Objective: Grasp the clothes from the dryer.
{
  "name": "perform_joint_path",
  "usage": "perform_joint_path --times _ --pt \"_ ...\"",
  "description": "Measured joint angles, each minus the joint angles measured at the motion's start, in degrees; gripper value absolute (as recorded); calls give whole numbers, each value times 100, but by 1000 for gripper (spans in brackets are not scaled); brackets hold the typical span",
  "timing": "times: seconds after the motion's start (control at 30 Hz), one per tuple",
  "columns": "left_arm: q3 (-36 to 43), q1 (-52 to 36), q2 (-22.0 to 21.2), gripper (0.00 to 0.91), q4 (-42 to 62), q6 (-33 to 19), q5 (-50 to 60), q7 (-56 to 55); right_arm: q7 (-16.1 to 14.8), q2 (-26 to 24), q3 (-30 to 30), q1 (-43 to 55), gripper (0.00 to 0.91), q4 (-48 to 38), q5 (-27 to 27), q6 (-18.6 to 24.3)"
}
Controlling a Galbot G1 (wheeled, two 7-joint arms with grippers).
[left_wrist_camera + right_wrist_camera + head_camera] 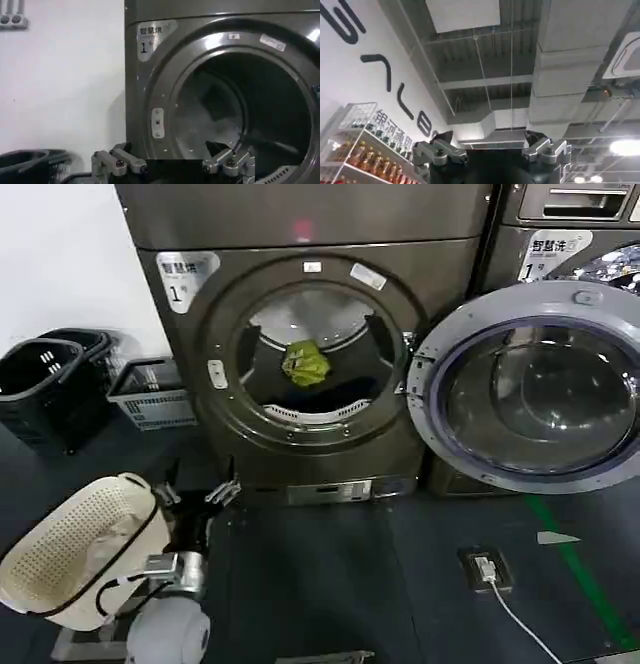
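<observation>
The dryer [310, 344] stands at the upper centre of the head view, its silver-rimmed glass door [535, 384] swung wide to the right of the frame, a red light glowing above the porthole. Inside the drum, at the centre of the opening, the yellow-green lump [306, 363] rests on top of the dark garment [330, 392], which spreads along the drum floor. The left gripper [197, 494], in the lower left of the head view beside a cream laundry basket [75, 549], points toward the machine with its fingers spread apart and nothing between them; its own wrist camera shows the same spread fingers [112, 164] below the porthole rim. The right gripper [492, 152] is aimed up at a ceiling, fingers apart and empty. Both pieces look light, soft and limp, likely to sag and trail once lifted, not fragile and not slippery. The lump's bunched crown appears the easiest place to pinch; the dark garment would best be taken at a raised fold, though its creases are hard to make out against the shadowed drum.
</observation>
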Motion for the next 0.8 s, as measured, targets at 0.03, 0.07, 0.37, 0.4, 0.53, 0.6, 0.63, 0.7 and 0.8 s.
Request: perform_joint_path --times 0.03,0.07,0.37,0.4,0.53,0.6,0.63,0.7,0.8 --pt "0 5 -2 907 -9 2 0 2 -3 -4 8 -5 907 -1 9 4" --pt "-1 10 -4 907 -12 4 1 4 -5 -10 25 -13 907 -6 23 10" --pt "1 2 12 907 -61 54 -14 34 -39 -19 62 -35 907 -7 77 30" --pt "-1 3 17 907 -62 56 -17 35 -41 -18 60 -35 907 -3 78 30" --pt "-17 18 29 907 -70 67 -18 65 -55 -10 40 -28 907 15 85 37" --pt "-23 20 31 907 -70 73 -17 78 -60 -10 37 -26 907 17 88 43" --pt "-24 22 31 907 -70 77 -15 89 -68 -10 39 -24 907 16 89 47" --pt "-24 15 26 907 -70 87 -10 110 -71 -10 49 -24 907 7 91 56" --pt "-15 -2 15 907 -70 97 -6 139 -82 -10 64 -22 907 -7 93 67"
